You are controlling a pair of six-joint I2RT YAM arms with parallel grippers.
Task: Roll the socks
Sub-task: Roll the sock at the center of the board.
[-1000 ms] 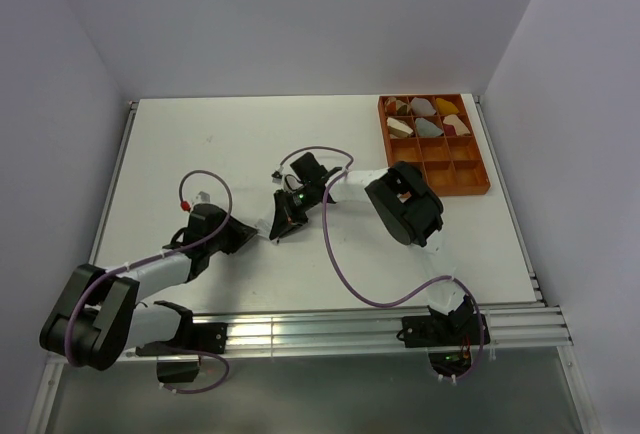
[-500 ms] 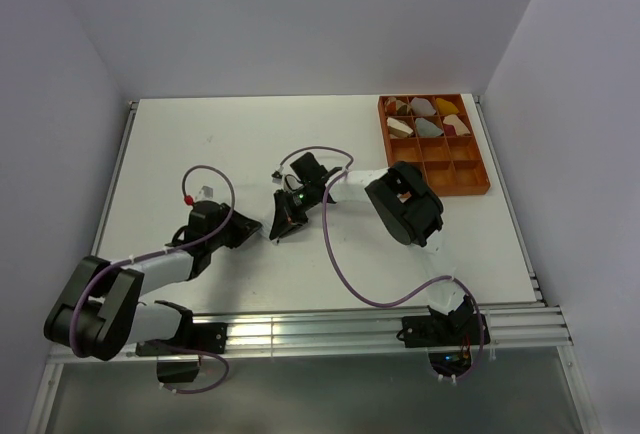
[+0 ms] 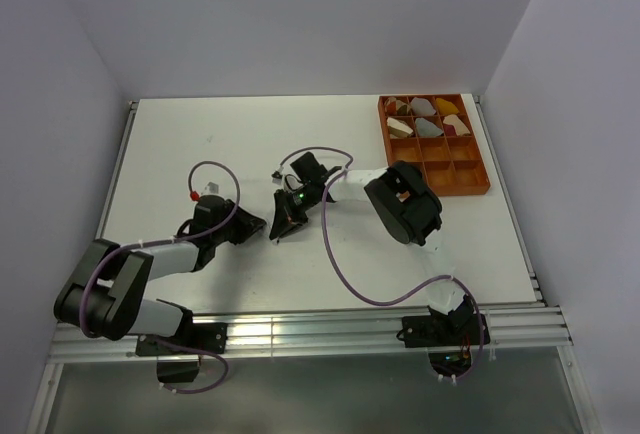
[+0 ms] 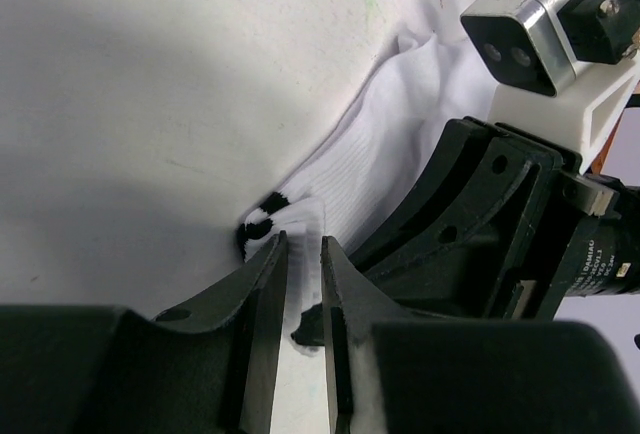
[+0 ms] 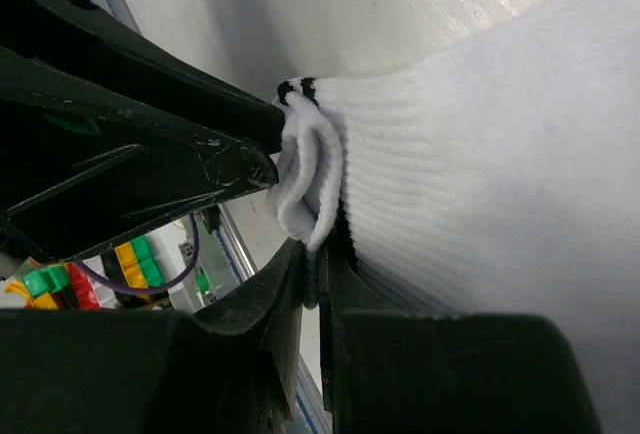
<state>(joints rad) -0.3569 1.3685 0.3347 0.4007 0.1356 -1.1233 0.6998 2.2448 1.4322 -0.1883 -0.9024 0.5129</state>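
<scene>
- Right pincer [image 5: 312, 254] clenched on cuff of white ribbed black-striped fabric sock [image 5: 470, 154].
- Left pincer [image 4: 301, 244] has advanced to that cuff; grasp cannot be told.
- Rolling likely imminent.

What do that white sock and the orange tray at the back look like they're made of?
The white sock looks like soft ribbed knit, perhaps cotton: fine ribs, fuzzy folded cuff. The orange tray seems rigid plastic: thin straight dividers, even matte colour.

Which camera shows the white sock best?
Right wrist: the white sock fills it, ribs and black cuff stripes clear. Left wrist shows its body and cuff, smaller. From the top, the arms mostly hide it.
</scene>
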